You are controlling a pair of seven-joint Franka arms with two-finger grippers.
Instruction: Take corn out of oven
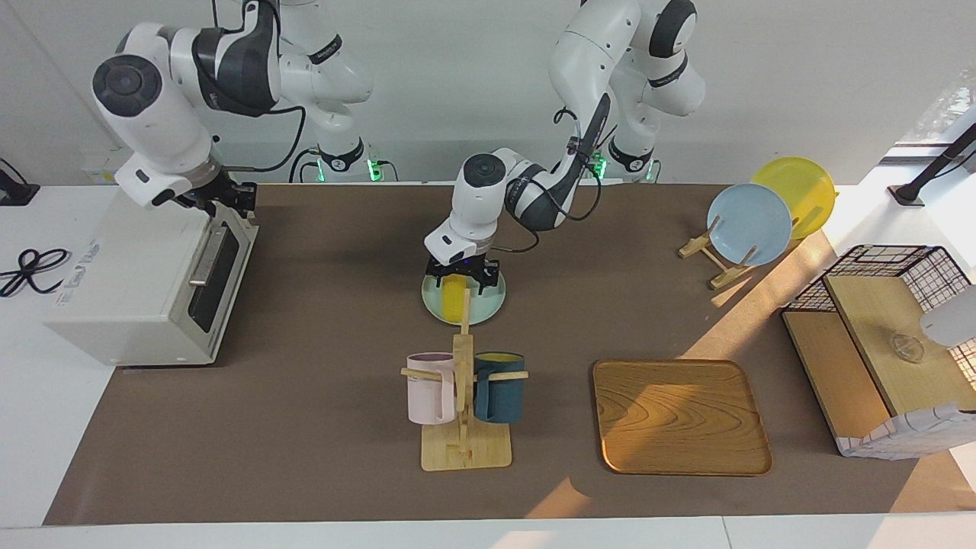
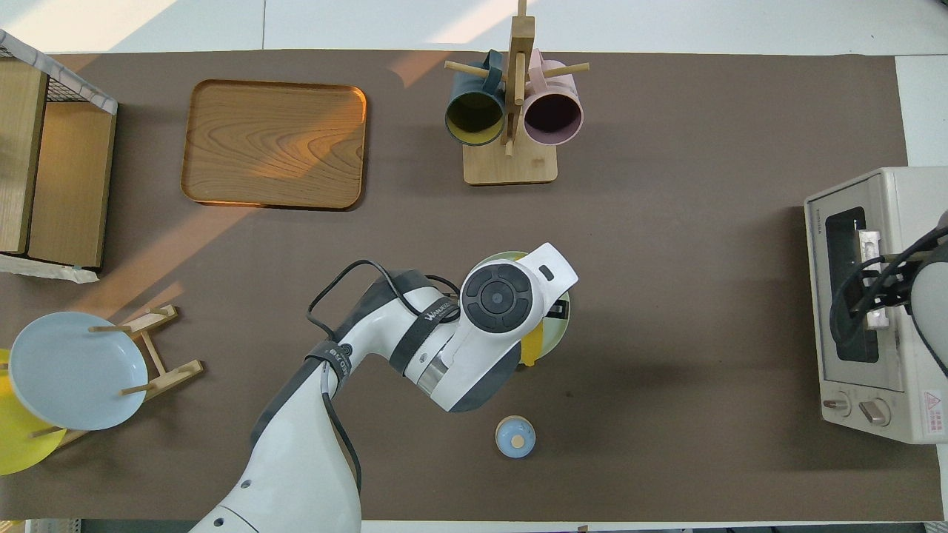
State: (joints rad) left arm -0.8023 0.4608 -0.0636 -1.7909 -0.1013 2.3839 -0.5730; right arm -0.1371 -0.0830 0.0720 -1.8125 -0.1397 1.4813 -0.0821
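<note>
Brown matting covered the bench, where the corn (image 1: 456, 296) lay on a pale green plate (image 1: 492, 305) near the middle, well apart from the oven (image 1: 130, 282) (door closed). The left tool (image 1: 462, 276) straddled the cob with fingers spread, apparently releasing it; the right tool (image 1: 229, 200) sat at the door's top edge, its opening impossible to judge.

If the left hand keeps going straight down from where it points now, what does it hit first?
Most likely the corn, which lies right under the left hand on the pale green plate; any gap between them is hard to judge.

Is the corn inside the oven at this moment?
No, the corn lies on the pale green plate mid-table under the left gripper, apart from the oven.
</note>
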